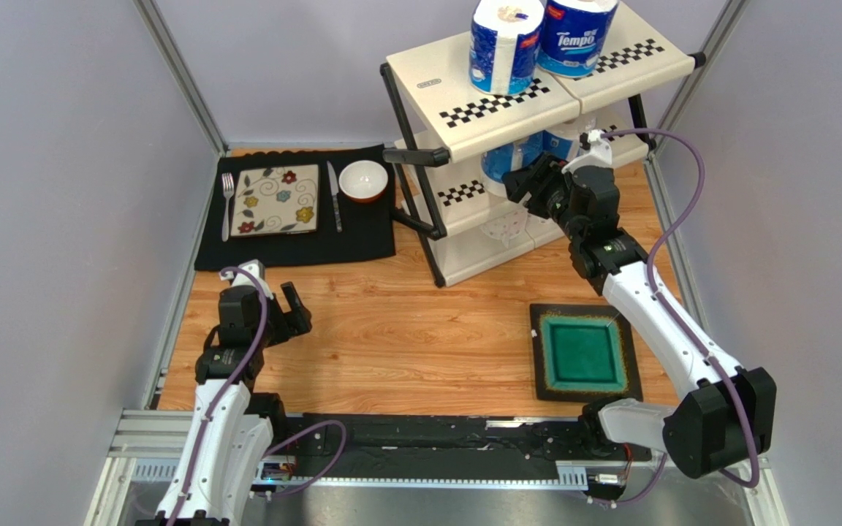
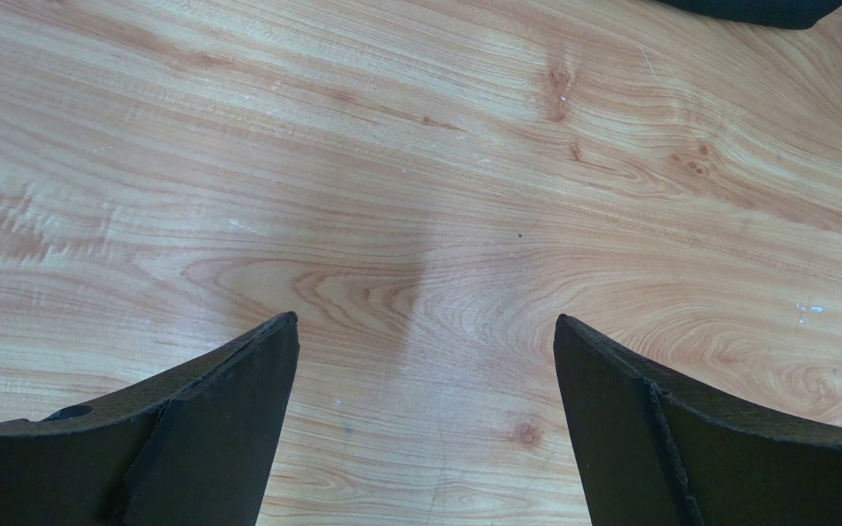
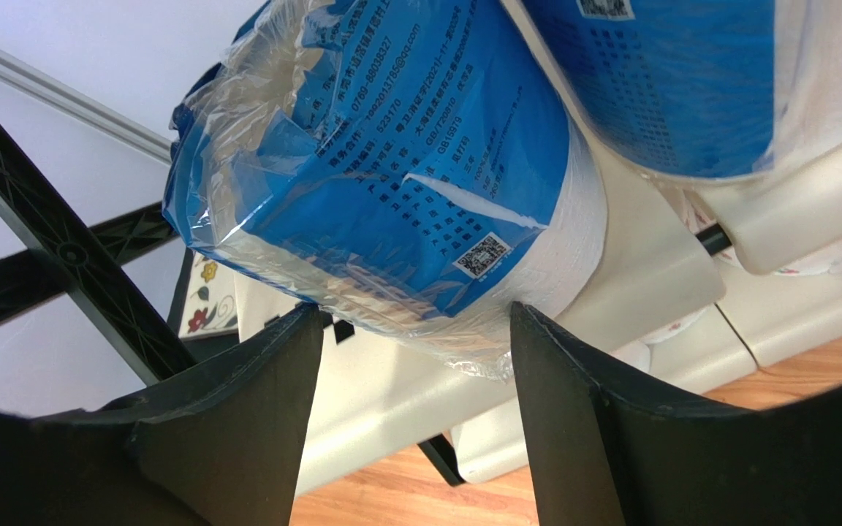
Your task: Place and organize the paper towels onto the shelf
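At the lower left of the top view the left arm [image 1: 217, 422] waits low over the bare wooden counter [image 1: 414, 340]; its jaws are released and hold nothing, probably parked so as not to cross the other arm's path. In the upper left a black mat [image 1: 371, 236] carries a flowered plate [image 1: 275, 201] and a bowl [image 1: 363, 181], which look like bystanders to this job. Right of them stands the shelf [image 1: 447, 82]; two blue-wrapped paper towels [image 1: 506, 44] stand upright side by side on its top tier, seemingly a finished row. On the middle tier another wrapped roll [image 3: 414, 164] lies tilted beside a second wrapped roll [image 3: 700, 77] at the wrist frame's upper right; the right arm [image 1: 656, 318] reaches in from the front, presumably to set it next to its neighbour. Its jaws flank that roll's near end; I cannot tell whether they pinch it or have let go. The green tray [image 1: 581, 353] sits at the lower right, nothing on it.
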`<action>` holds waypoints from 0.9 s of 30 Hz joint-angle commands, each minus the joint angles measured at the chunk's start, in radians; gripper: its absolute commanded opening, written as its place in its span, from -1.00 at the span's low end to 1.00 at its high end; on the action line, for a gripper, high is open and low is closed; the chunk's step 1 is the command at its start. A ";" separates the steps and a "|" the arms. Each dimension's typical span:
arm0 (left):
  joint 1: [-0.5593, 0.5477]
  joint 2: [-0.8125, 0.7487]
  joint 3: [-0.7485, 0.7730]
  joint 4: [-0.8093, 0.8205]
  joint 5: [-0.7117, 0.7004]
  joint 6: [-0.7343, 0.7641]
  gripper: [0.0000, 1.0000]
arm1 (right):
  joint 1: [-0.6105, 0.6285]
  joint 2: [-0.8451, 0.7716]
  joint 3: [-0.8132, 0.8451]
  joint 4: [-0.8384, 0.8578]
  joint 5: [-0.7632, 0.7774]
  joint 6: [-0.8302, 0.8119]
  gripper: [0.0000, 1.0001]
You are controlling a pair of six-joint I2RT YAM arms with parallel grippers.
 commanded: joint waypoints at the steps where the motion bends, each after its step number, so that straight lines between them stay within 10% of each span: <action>1: -0.002 0.000 -0.004 0.026 0.010 0.014 0.89 | -0.003 0.022 0.062 0.095 0.028 0.011 0.32; 27: 0.000 0.003 -0.002 0.029 0.015 0.014 0.89 | -0.003 -0.108 0.020 -0.015 0.040 -0.066 0.31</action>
